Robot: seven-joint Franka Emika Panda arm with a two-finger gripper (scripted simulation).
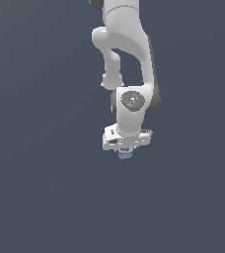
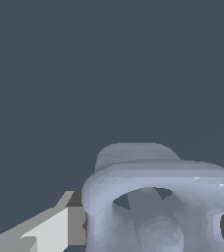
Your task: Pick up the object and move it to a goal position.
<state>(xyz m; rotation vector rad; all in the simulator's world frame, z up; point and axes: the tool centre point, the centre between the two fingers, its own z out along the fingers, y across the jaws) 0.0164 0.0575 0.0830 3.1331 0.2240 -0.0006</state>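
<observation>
Arm: the white Panda arm (image 1: 127,59) comes down from the top of the exterior view, wrist pointing straight down.
Gripper: the gripper (image 1: 125,150) sits at the arm's lower end, its white body wider than what it carries; its fingers are closed against the object, one on each side.
Fingers: in the wrist view a pale finger (image 2: 55,229) presses against one wall of the object, and a second pad shows at the opposite wall, at the frame's edge.
Object: the object (image 1: 125,153) (image 2: 158,202) is a small pale blue-grey cup-like piece with a hollow top, clamped between the fingers and poking out just below them.
Surface: a plain dark blue-grey surface (image 1: 40,188) fills both views; no edges or corners show, and I cannot tell whether the object touches it.
</observation>
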